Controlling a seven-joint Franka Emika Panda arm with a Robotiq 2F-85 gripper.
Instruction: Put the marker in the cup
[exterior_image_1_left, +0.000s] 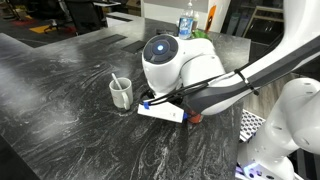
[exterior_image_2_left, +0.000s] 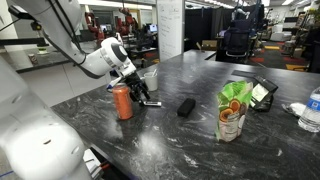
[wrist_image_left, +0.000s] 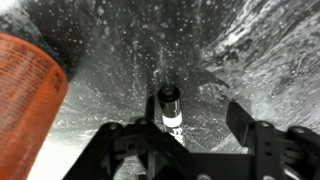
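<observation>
**Claw spread around the marker beside the can**

In the wrist view the gripper (wrist_image_left: 192, 120) hangs low over the dark marbled table (wrist_image_left: 110, 35). Its jaws are spread, and the black marker (wrist_image_left: 168, 106) sits between them, nearer the left one. The orange can (wrist_image_left: 30, 100) stands just left. In an exterior view the cup (exterior_image_1_left: 120, 94), with a pale stick (exterior_image_1_left: 118, 81) in it, stands near, left of the gripper.

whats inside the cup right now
A pale stick leans inside the cup, its top poking above the rim. The black marker is not in it. The cup's bottom is hidden behind its own wall.
</observation>
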